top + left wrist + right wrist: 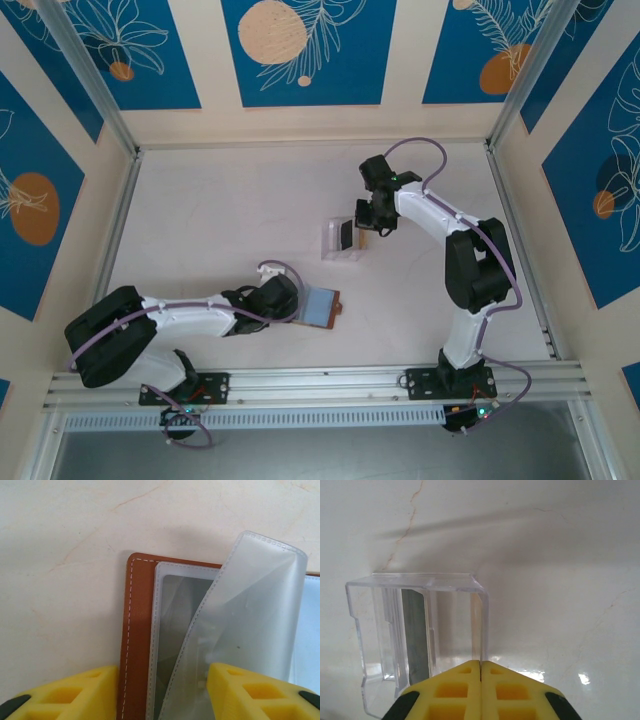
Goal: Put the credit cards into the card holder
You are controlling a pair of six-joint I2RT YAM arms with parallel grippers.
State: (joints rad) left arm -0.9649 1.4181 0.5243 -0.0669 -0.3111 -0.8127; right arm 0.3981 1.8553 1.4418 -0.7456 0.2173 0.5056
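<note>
The card holder (322, 305) lies open on the table (200, 220), right in front of the left arm. It is brown on the outside with see-through pockets inside. The left gripper (160, 690) has its two yellow fingers apart, one on each side of the card holder's near edge. One clear pocket (255, 605) curls up beside the right-hand finger. It is hard to tell if the fingers press on the card holder or just hang over it.

The right gripper (481, 672) is closed tight, with the edge of a tan card between its fingers. Its tip sits just beside a corner of a clear plastic stand (470, 630). One dark card (415, 635) stands up inside that stand, well apart from the card holder.

No card can be seen in the pockets that show, so the job looks like it is near the start. The holder is open and ready – but the dark card is not out of the stand yet. It looks like the right gripper has to lift the tan card out and bring it over to a pocket
</note>
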